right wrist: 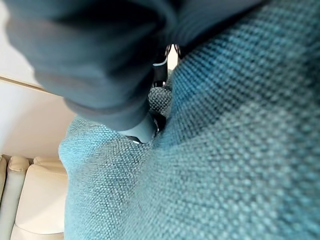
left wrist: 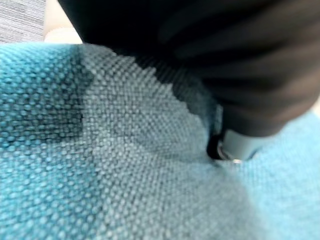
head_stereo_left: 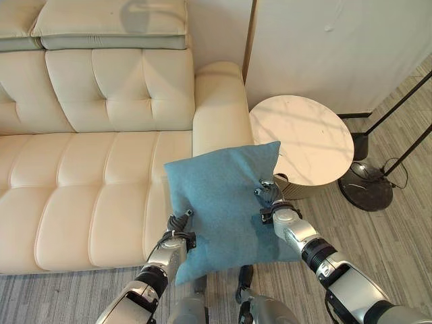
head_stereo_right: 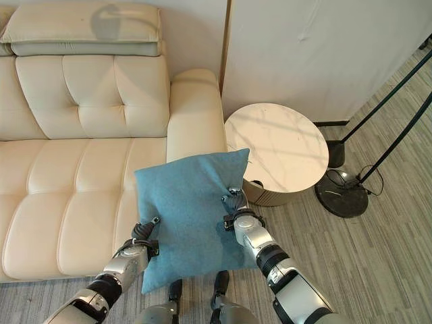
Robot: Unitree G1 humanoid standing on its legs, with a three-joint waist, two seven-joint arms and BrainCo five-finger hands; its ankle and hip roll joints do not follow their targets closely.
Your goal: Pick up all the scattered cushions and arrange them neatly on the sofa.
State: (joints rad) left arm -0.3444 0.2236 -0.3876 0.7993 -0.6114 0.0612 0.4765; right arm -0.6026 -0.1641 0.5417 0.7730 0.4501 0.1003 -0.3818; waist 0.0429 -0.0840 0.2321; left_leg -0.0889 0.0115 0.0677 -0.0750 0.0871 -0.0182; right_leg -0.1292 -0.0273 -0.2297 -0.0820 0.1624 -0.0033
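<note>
**One cushion up, sofa just ahead**

Nearest me, I hold the teal cushion [head_stereo_left: 223, 209] off the floor between both hands, its face turned up toward my head. My left hand [head_stereo_left: 177, 233] grips its near-left edge and my right hand [head_stereo_left: 271, 202] its right edge; on each side the fingers are curled into the fabric, pinching it, and the wrist views show the cloth bunched against the fingertips.

Beyond the cushion lies the cream sofa [head_stereo_left: 81, 169], its seat to the far left and its armrest [head_stereo_left: 219, 101] just behind the cushion's far edge. To the right of the armrest stands a round marble side worktop [head_stereo_left: 300, 135], and further right a lamp base [head_stereo_left: 368, 185] on the floor.

My worry: both grips catch only the edges, so the soft filling could sag and slip out of one pinch as I swing left. The far corner could also snag the armrest.

Count: one cushion, one sofa, one side worktop, two hands holding.
</note>
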